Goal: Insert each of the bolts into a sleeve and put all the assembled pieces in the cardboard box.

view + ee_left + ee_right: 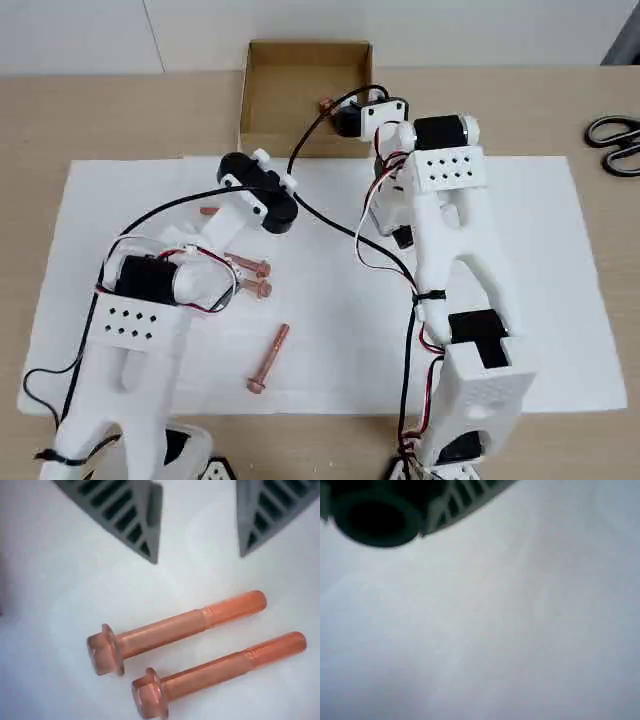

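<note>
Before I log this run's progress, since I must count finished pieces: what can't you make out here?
Copper piece in the cardboard box, high view: too small to tell bolt from assembly; the right arm covers the corner beside it.
Copper bit by the left arm, high view: partly covered, too small.
Right wrist view: blurred; dark part unidentifiable.
Scissors: cut off by the high view's edge.

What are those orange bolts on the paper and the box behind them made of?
The bolts look like metal with a copper-coloured finish, perhaps plating: smooth, faintly shiny shanks and crisp flanged heads. The cardboard box looks like plain brown cardboard: matte, with thin folded walls.
</note>
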{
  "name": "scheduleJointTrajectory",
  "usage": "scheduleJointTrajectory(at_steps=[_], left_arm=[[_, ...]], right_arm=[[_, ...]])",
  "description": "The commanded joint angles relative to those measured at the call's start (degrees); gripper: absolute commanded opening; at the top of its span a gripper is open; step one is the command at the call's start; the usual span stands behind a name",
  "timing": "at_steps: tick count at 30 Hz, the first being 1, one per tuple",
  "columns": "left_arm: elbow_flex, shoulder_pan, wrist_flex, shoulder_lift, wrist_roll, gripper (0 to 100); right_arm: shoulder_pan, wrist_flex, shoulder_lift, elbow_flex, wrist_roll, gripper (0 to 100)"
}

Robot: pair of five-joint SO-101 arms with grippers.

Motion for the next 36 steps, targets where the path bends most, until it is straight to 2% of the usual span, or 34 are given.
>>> scheduleJointTrajectory(at_steps=[1, 6, 14, 21, 25, 27, 29, 33, 36], left_arm=[[4.18, 0.26, -3.08, -1.32, -2.11, 10], [8.48, -0.09, -3.34, -1.32, -12.40, 10], [6.99, -0.26, -0.88, -1.76, -12.40, 10], [0.66, -10.99, 1.58, -1.76, -9.67, 10], [-0.31, -13.45, 1.85, -1.76, -8.09, 10], [-0.84, -12.75, 3.16, -1.76, -2.55, 10], [-2.33, -10.11, 5.71, -1.76, 6.51, 10], [-6.11, 0.53, 11.25, -1.67, 32.00, 10], [-6.46, 8.97, 13.36, -1.76, 47.30, 10]], right_arm=[[-0.31, 0.31, -4.18, -0.18, -0.53, 0.4], [-0.31, 0.31, -4.18, -0.18, -0.53, 0.4], [0.22, 0.31, -4.18, -0.18, -0.53, 0.4], [4.53, 0.22, -5.14, -0.44, -0.53, 0.4], [7.34, 0.22, -9.71, -0.44, -0.53, 0.4], [8.57, 0.22, -12.00, -0.44, -0.53, 0.4], [9.71, 0.22, -13.76, -0.44, -0.53, 0.4], [10.77, 0.22, -15.52, -0.18, -0.53, 0.4], [10.77, 0.22, -15.78, -0.18, -0.53, 0.4]])
